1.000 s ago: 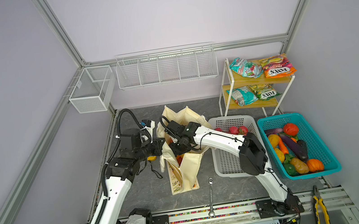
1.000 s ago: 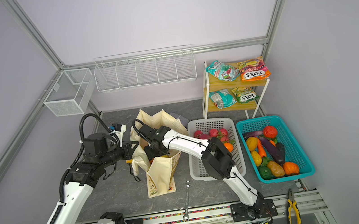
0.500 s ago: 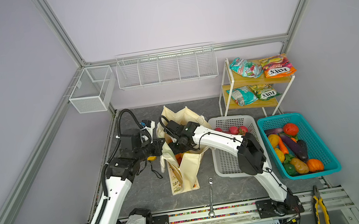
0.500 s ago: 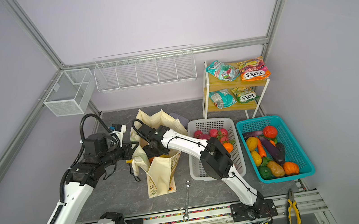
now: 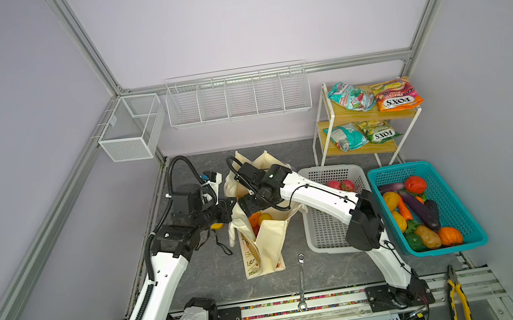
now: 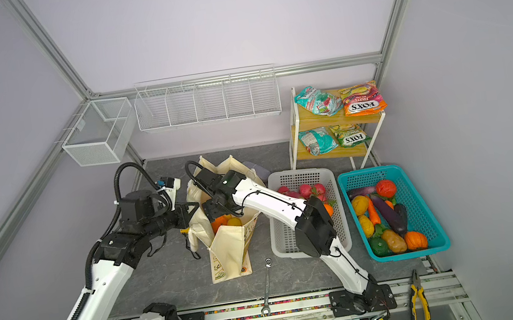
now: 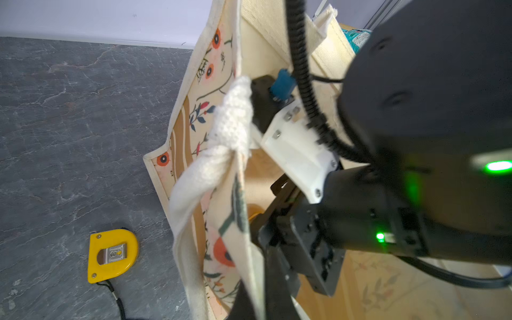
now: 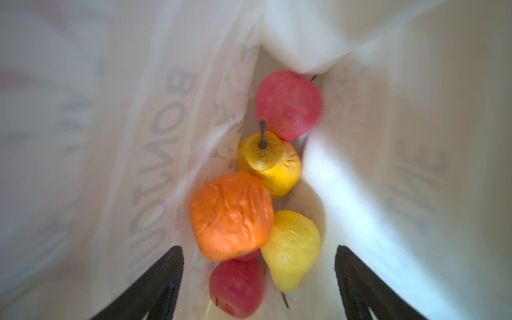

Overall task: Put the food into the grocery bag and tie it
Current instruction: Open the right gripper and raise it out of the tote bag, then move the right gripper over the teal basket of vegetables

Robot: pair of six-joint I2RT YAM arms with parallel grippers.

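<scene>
stone-look grey tabletop (image 5: 203,275) fills a booth with lilac walls and aluminium posts. a white wire rack (image 5: 237,97) and a mesh box (image 5: 130,130) hang on the walls. a two-tier shelf (image 5: 321,125) in the far corner carries snack packets (image 5: 397,98). a grey basket (image 5: 329,235) and a teal basket (image 5: 456,208) of vegetables sit side by side on the right. a spanner (image 5: 302,279) lies near the front rail, with pliers (image 5: 454,289) at the far right. a yellow tape measure (image 7: 112,255) lies just left of the grocery bag (image 5: 269,243), which stands open mid-table.

the left gripper (image 5: 228,209) is pressed together at the bag's left rim, beside the white rope handle (image 7: 232,119). it seems to pinch the cloth, though its tips are mostly hidden. the right gripper (image 8: 259,249) hangs in the bag's mouth, spread wide and holding nothing. below it lie an orange (image 8: 231,216), a red apple (image 8: 288,104), a second apple (image 8: 235,288), a stemmed yellow fruit (image 8: 268,163) and a yellow piece (image 8: 291,249).

a second ago the right jaws stood narrower and lower in the bag. the left arm, bag and baskets sit about where they were.
</scene>
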